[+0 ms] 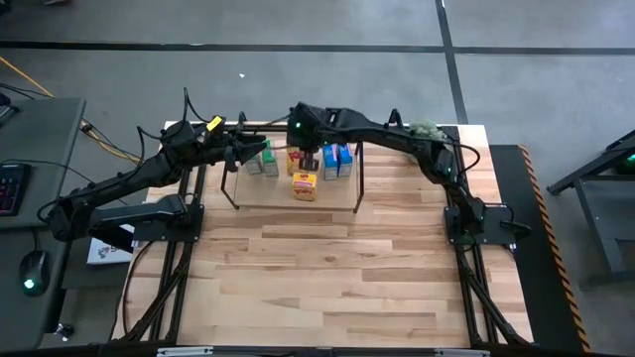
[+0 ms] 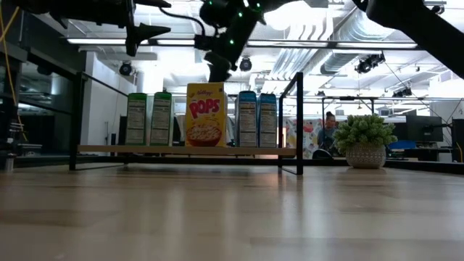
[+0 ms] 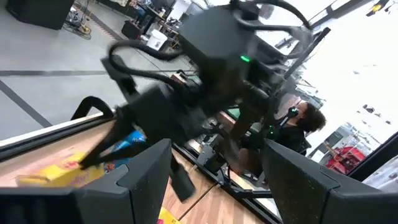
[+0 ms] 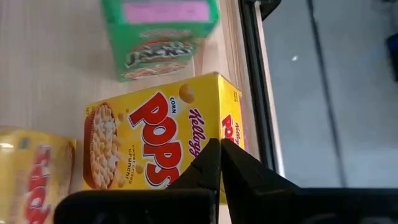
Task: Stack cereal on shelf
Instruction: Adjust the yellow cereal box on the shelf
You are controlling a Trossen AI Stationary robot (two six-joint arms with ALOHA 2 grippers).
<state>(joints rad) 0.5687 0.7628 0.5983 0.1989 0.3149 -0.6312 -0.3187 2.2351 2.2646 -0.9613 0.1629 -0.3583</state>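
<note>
The shelf (image 1: 260,195) is a low black-tube rack with a light board (image 2: 109,149), at the table's far side. On it stand two green cereal boxes (image 2: 148,118), a yellow Pops box (image 2: 206,114) and two blue boxes (image 2: 257,119). The high view shows a second yellow box (image 1: 296,159) behind the front one (image 1: 305,185). My right gripper (image 4: 219,152) is shut, pointing down just above a yellow box (image 4: 155,137). My left gripper (image 3: 217,186) is open and hovers above the rack's left end (image 1: 243,154), facing the right arm. My right gripper's shut fingertips (image 4: 211,163) stand over the top of the yellow Pops box (image 4: 227,130), coming from above. I cannot tell whether they touch it. The box stands upright on the shelf board.
A small fuzzy green plant in a pot (image 2: 365,141) sits at the table's far right corner (image 1: 425,129). The pale plank tabletop (image 1: 327,278) stretches in front of the rack. The rack's black tubes (image 4: 252,74) frame the boxes. A person sits in the room beyond (image 2: 330,127).
</note>
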